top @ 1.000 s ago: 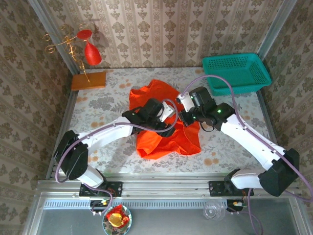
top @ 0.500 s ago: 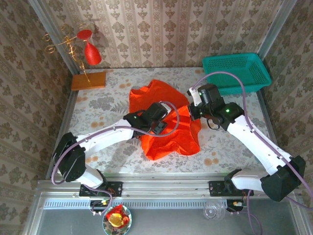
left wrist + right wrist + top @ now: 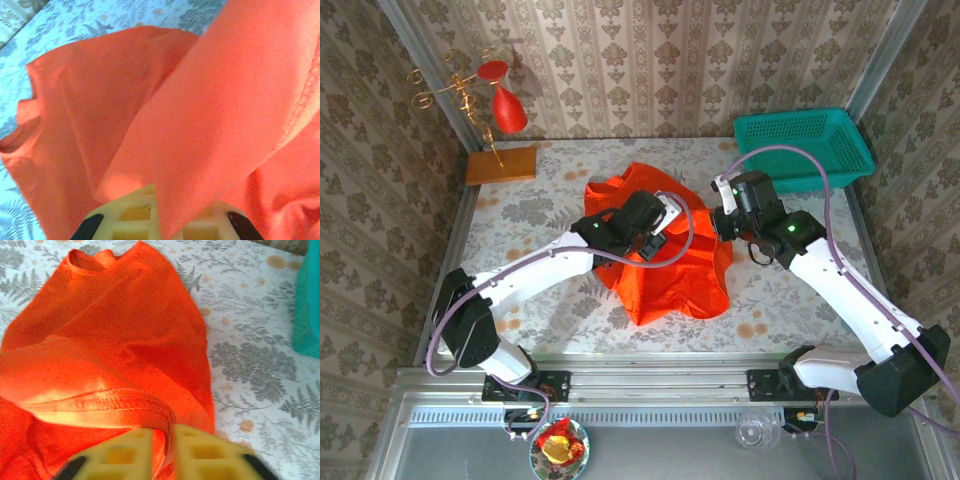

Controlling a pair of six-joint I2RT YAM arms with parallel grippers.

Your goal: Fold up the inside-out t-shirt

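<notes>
Both the left fingers (image 3: 132, 220) and the right fingers (image 3: 147, 450) pinch folds of the plain orange-red t-shirt (image 3: 670, 285).

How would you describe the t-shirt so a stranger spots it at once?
At the middle of the floral table is the t-shirt, a crumpled heap. It is soft bright orange-red cloth, unlike the flat wooden block and red ornament at the far-left corner.
</notes>
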